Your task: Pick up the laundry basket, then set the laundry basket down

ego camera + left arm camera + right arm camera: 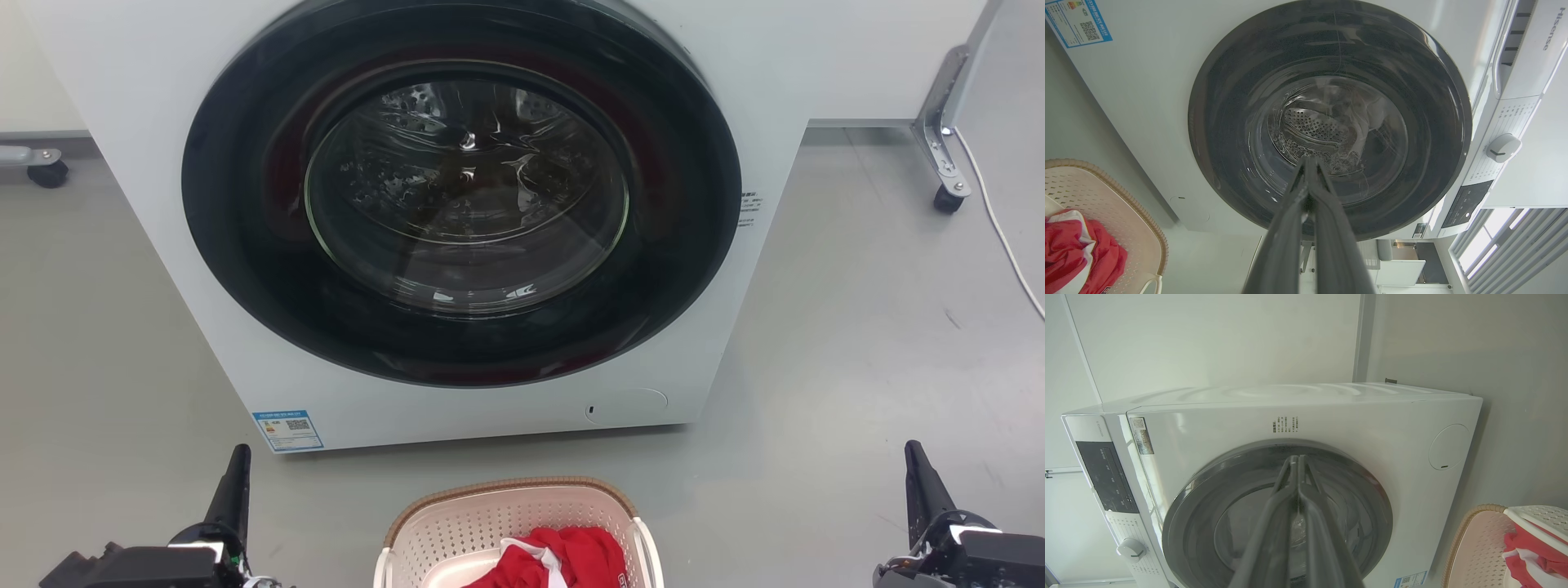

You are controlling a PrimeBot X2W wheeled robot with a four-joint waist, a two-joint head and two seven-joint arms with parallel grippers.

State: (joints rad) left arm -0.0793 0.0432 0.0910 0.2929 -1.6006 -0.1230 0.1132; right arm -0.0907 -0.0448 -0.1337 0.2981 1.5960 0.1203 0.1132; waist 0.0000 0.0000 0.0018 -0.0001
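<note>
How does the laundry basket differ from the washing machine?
The laundry basket is far smaller than the washing machine. The basket is perforated cream with a brown rim; the machine is smooth white with a dark round door. The basket is open-topped, holding red cloth; the machine's door is shut. Both stand on grey floor.

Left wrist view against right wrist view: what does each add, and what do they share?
Left wrist: the perforated drum behind the glass, and window blinds. Right wrist: the washer's side panel. Both: door, knob, basket with red clothes. Each looks along its own shut gripper, left gripper and right gripper.
</note>
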